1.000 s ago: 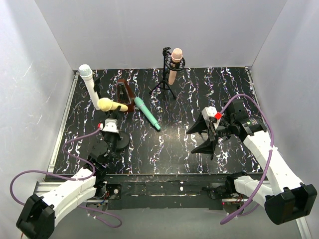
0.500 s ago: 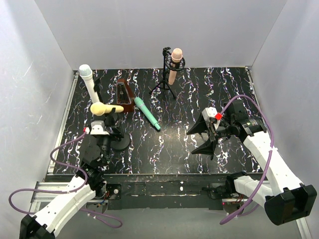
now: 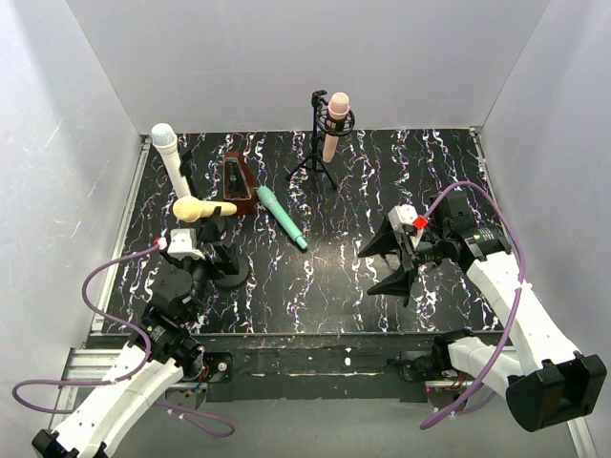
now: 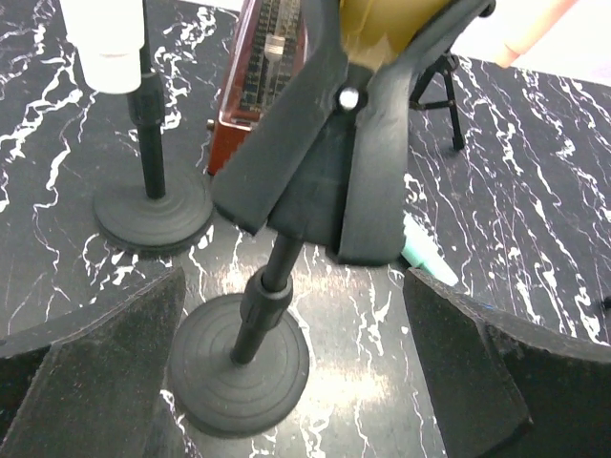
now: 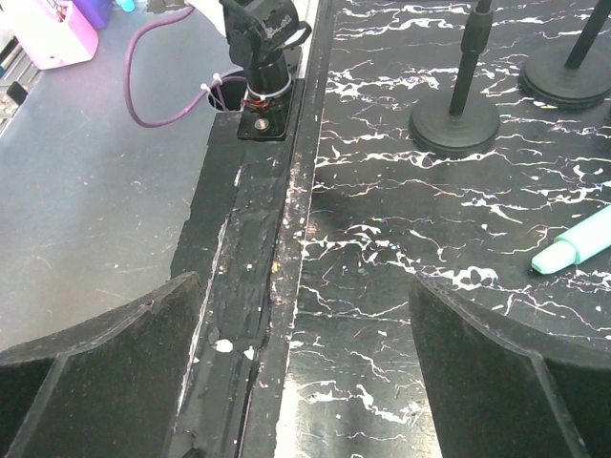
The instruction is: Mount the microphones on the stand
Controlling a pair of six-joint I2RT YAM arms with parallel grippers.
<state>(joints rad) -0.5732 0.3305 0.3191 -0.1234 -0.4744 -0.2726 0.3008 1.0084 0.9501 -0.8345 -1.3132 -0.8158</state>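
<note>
1. Black padded fingers (image 4: 105,363) of the left gripper (image 4: 293,286): spread wide and holding nothing, one on each side of the short stand (image 4: 258,315). The gripper sits on the near side of the metronome (image 3: 236,181), slightly to its left.
2. Short stand: round black base resting on the table (image 3: 334,296), just on the near side of the metronome. Its black clip (image 4: 325,172) holds the yellow microphone (image 3: 202,207), which lies tilted with its head pointing away from the metronome, to the left.
3. Right gripper (image 3: 387,264): jaws spread wide, empty, high over the table, well to the right of the metronome and nearer the arm bases.
4. Green microphone (image 3: 282,218): lying flat on the table just to the right of the metronome, on no stand, its narrow end pointing near and right.
5. White microphone (image 3: 170,157): mounted on a round-based stand (image 4: 153,205) to the left of the metronome, leaning slightly, head up.
6. Pink microphone (image 3: 334,124): mounted head up on the tripod stand (image 3: 313,170), to the right of the metronome and farther back.
7. Metronome: red-brown wood, pyramid-shaped, standing upright.
8. Table: black surface with white marbling.
</note>
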